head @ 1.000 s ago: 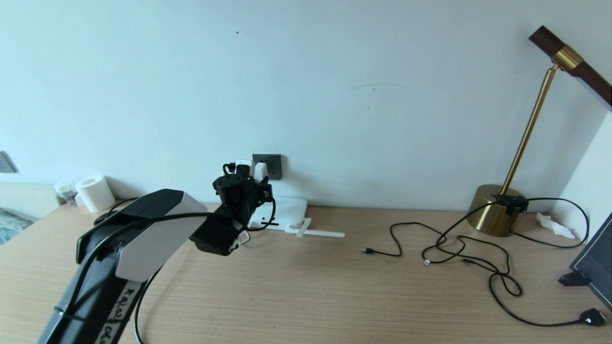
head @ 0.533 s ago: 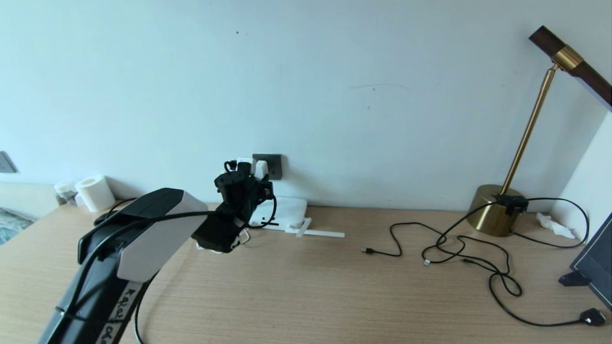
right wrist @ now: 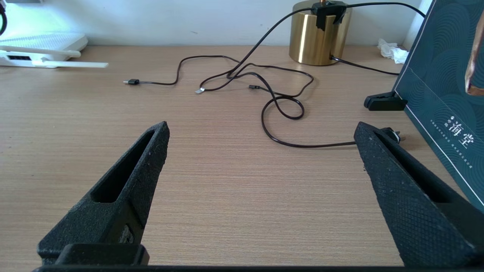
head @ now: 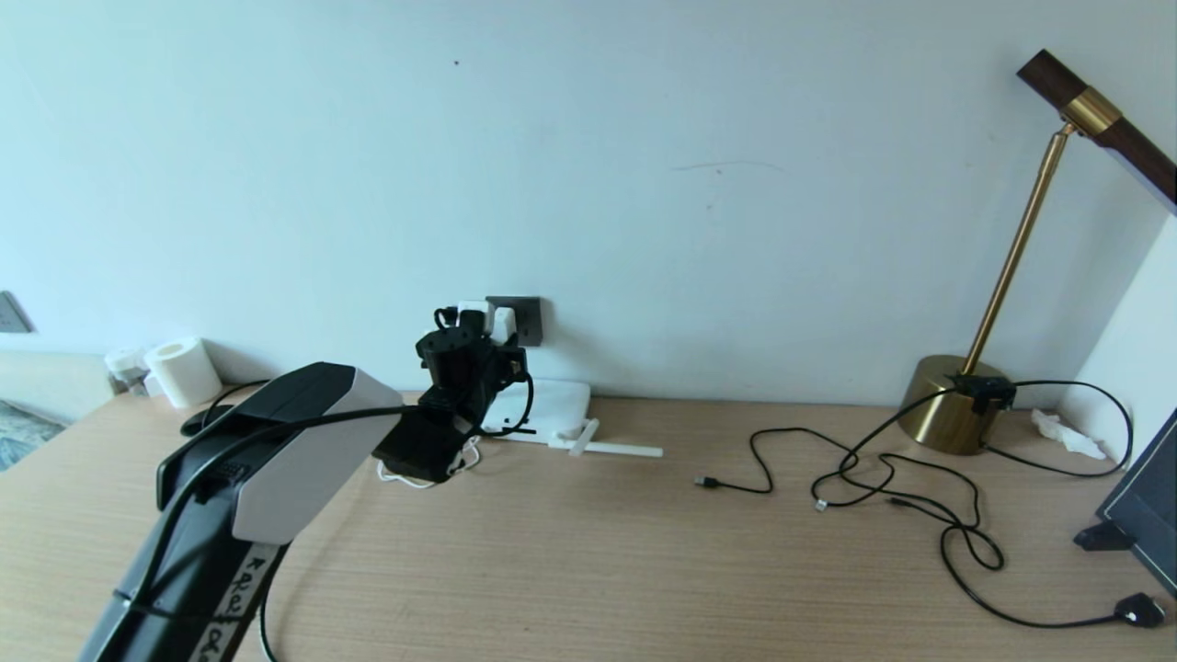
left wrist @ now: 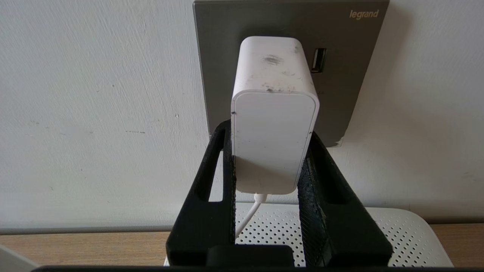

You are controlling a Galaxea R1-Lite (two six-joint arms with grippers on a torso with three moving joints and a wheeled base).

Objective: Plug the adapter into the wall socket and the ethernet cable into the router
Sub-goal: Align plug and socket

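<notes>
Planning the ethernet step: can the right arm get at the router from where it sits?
Probably yes. The right tool is open and empty, with bare desk up to the router; reach unclear.

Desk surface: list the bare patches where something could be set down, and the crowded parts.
Bare wood lies between the router and the black cords, and across the whole near strip of the desk. Crowded: the cords spreading from the lamp base, and the wall side where the left gripper holds the adapter.
</notes>
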